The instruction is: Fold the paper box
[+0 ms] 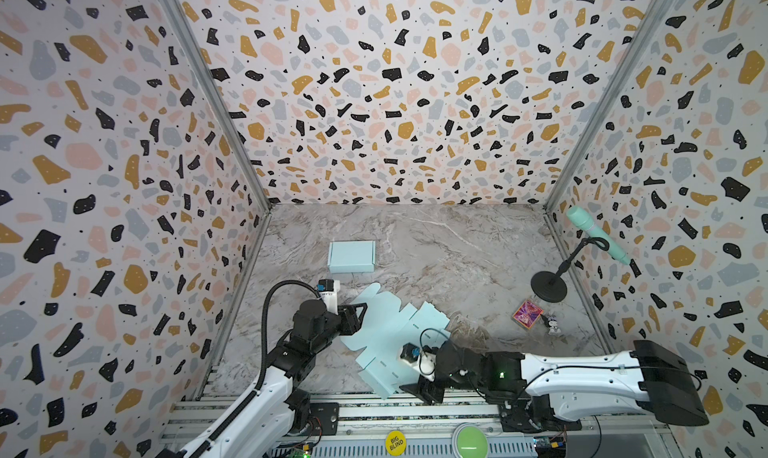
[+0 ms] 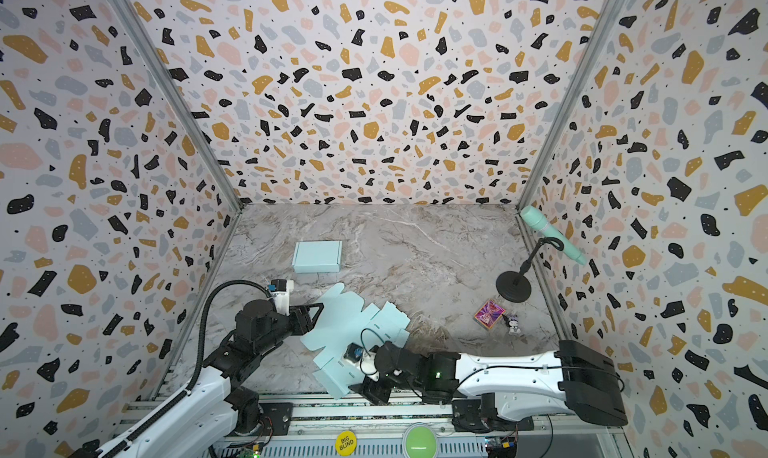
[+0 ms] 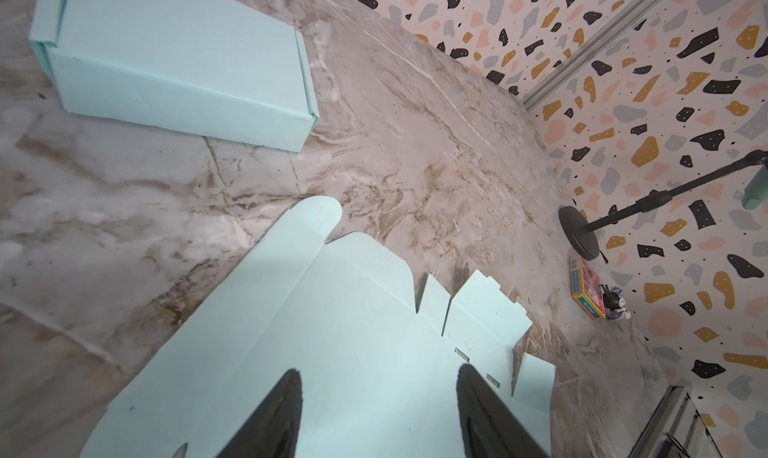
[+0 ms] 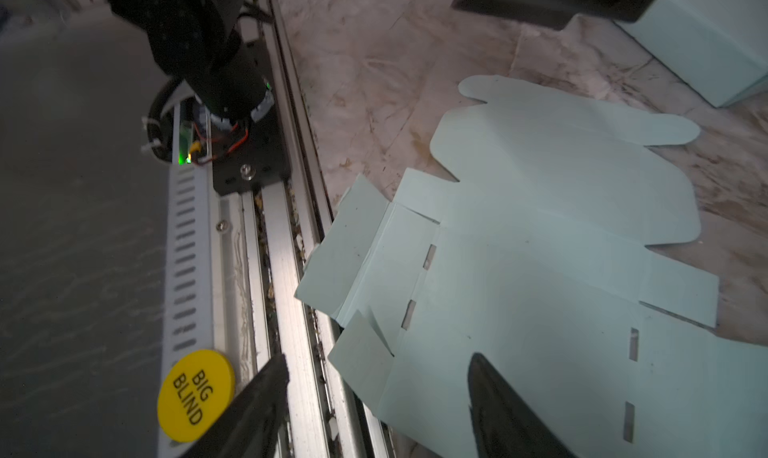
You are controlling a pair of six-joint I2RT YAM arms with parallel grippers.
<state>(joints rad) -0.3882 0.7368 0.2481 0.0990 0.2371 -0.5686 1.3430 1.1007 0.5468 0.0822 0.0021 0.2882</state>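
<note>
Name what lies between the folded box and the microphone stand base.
Nothing: bare marble tabletop between folded box and stand base, in both top views.

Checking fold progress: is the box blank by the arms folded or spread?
Spread: the blank lies flat on the table, panels and flaps unfolded.

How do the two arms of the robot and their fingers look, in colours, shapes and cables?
Both arms have white shells and black joints. The left arm carries a thick ribbed black hose; the right arm a thin black cable and a green light. The fingers are black, tapering to points.
</note>
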